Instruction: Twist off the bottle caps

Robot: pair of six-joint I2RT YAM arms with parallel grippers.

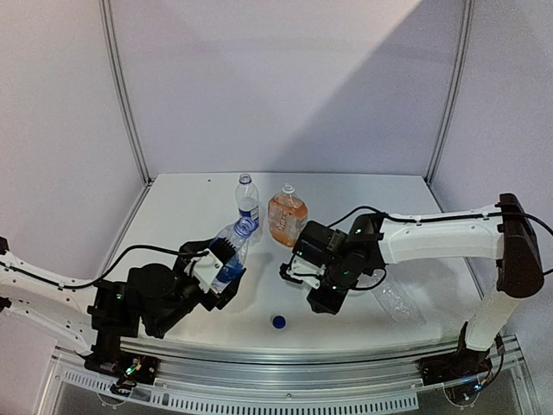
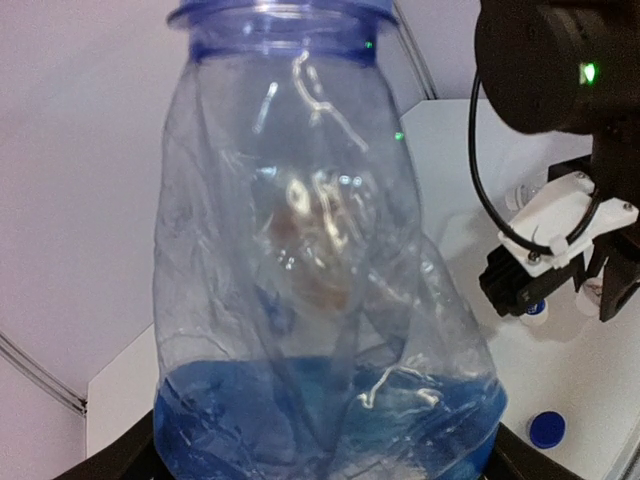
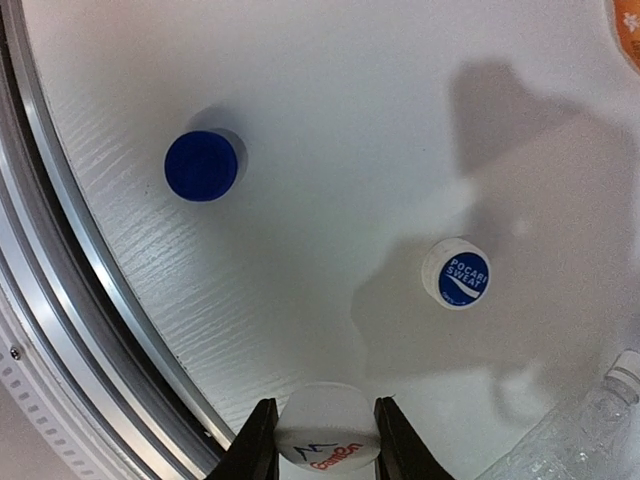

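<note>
Your left arm's fingers (image 1: pixel 226 264) are closed around a clear, crumpled plastic bottle with a blue label (image 1: pixel 233 246). They hold it tilted and off the surface, above the left half of the white table (image 1: pixel 173 216).

Your right arm's fingers (image 3: pixel 326 405) pinch a small round white plastic cap with red and blue lettering (image 3: pixel 325 445) between their tips. It is over the middle of the table, toward the near edge.

A plain round blue plastic cap (image 1: pixel 278 322) lies loose on the table, close to the middle of the near edge. A white cap with a blue printed top (image 3: pixel 456 273) also lies on the table, apart from the blue one.

Toward the middle of the far edge, two bottles stand upright just beside each other. A slim clear plastic bottle with a blue label band (image 1: pixel 248 203) is on the left, and a squat bottle of orange liquid (image 1: pixel 286 218) is on the right.

A plain clear unlabelled plastic bottle (image 1: pixel 393 298) lies on its side near the right edge, toward the near right corner, partly hidden by the right arm.
</note>
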